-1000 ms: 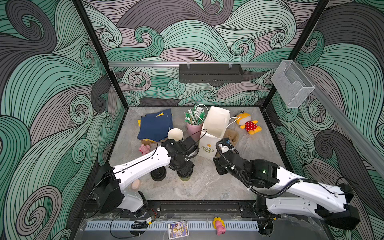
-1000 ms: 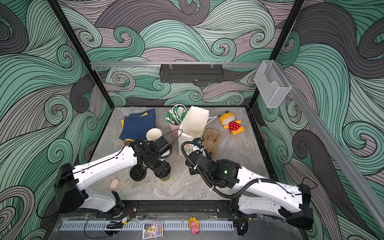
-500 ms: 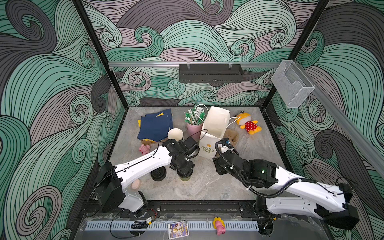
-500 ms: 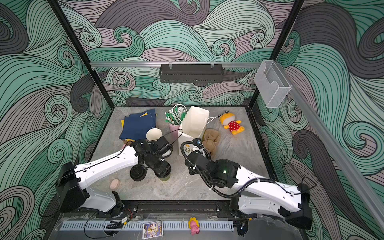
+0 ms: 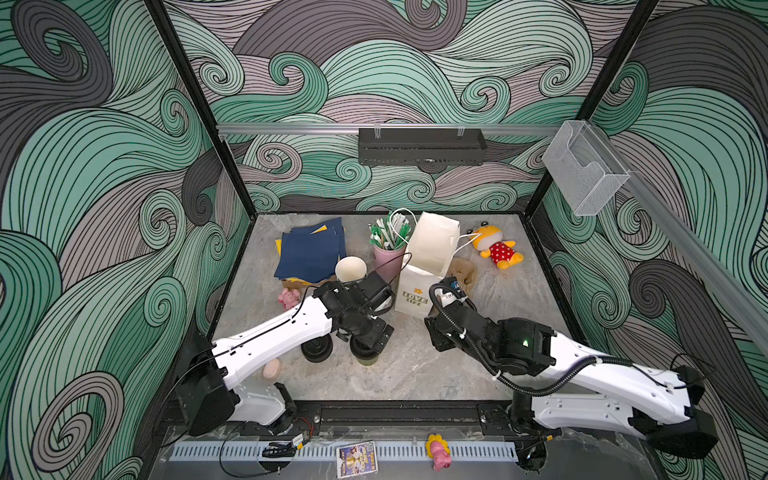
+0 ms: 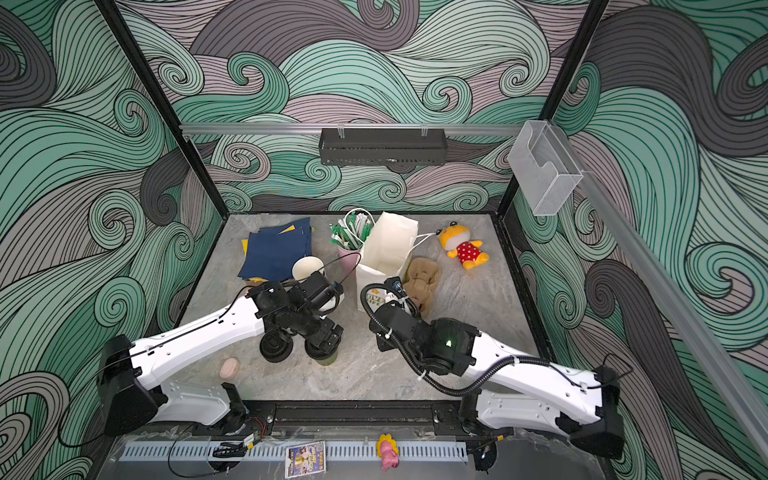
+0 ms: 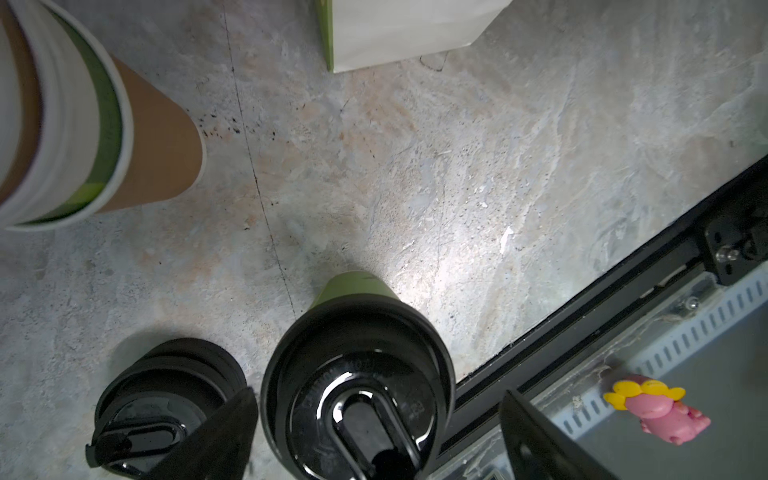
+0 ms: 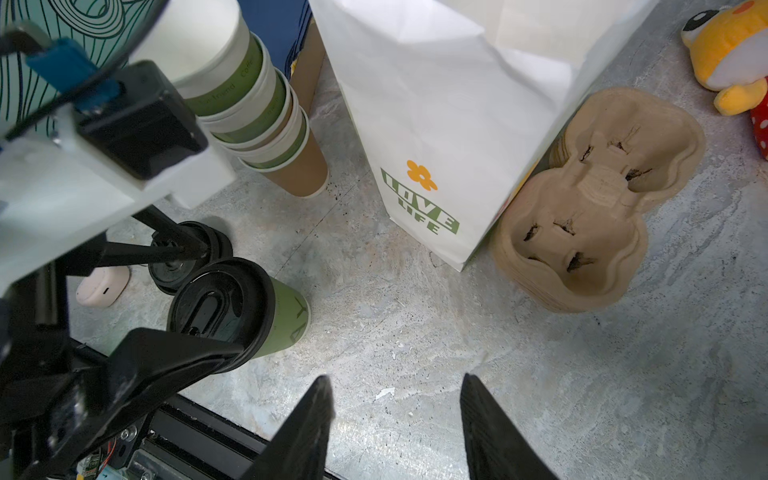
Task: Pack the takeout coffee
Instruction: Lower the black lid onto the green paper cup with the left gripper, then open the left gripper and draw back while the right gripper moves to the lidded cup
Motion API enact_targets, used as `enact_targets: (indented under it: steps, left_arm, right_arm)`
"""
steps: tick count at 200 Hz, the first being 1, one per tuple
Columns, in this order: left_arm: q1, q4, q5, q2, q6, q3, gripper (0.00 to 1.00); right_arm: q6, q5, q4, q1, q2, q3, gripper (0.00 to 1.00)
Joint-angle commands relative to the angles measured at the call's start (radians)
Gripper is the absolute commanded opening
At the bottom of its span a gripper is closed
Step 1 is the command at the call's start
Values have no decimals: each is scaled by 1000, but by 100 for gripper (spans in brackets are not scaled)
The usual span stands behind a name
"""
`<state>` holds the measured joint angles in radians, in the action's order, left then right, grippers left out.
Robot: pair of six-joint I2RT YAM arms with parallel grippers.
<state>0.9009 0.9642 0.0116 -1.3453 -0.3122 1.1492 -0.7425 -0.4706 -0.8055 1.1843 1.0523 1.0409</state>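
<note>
The grey stone-look tabletop (image 8: 415, 324) carries an upright white "LOVE LIFE" paper bag (image 8: 440, 104) with a stack of pulp cup carriers (image 8: 590, 216) touching its side. A nested stack of paper cups (image 8: 249, 104) stands beyond. One olive-green cup (image 8: 286, 320), capped with a black sip lid, stands upright near the table's front edge, apart from the bag. The left gripper (image 7: 376, 395) straddles it, jaws spread wider than the lid, not gripping. A stack of loose black lids (image 7: 166, 386) sits just beside. The right gripper (image 8: 395, 378) hangs empty, jaws apart, over bare table.
</note>
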Motion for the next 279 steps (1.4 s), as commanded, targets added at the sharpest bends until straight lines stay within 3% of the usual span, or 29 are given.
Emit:
enact_targets:
  steps: [1, 25, 49, 64, 93, 117, 137, 167, 200, 218, 240, 279]
  left_arm:
    - [5, -19, 20, 24, -7, 9, 95]
    - [6, -5, 29, 82, -24, 21, 96]
    - [6, -96, 19, 234, -68, -25, 96]
    - [5, -152, -71, 342, -179, -91, 94]
    - [3, -104, -218, 509, -419, -172, 90]
    - [-3, -41, -193, 579, -577, -218, 79]
    - [-11, -21, -134, 611, -662, -242, 82]
    - [-13, -74, -111, 666, -713, -309, 87]
    - [-20, -7, -142, 734, -722, -331, 90]
    - [-36, -41, -79, 753, -725, -351, 85]
    - [-60, -73, -46, 679, -734, -379, 70]
    - [-68, -49, -69, 611, -745, -350, 63]
  right_arm:
    - [-34, -5, -19, -5, -1, 7, 52]
    - [-43, 25, -19, -5, -5, 1, 52]
    - [-40, 103, -18, -4, 0, -7, 51]
    - [-40, 170, -14, -5, 17, 1, 52]
    - [-57, 324, 18, -5, 87, 30, 51]
    - [-95, 412, 57, -6, 165, 65, 51]
    - [-108, 419, 4, -7, 230, 155, 52]
    - [-244, 345, -27, -7, 256, 155, 53]
    - [-266, 355, 149, -7, 230, 70, 52]
    - [-270, 407, 133, -6, 252, 78, 51]
    - [-296, 432, 125, -6, 244, 45, 44]
    - [-237, 456, 93, -14, 253, 50, 43]
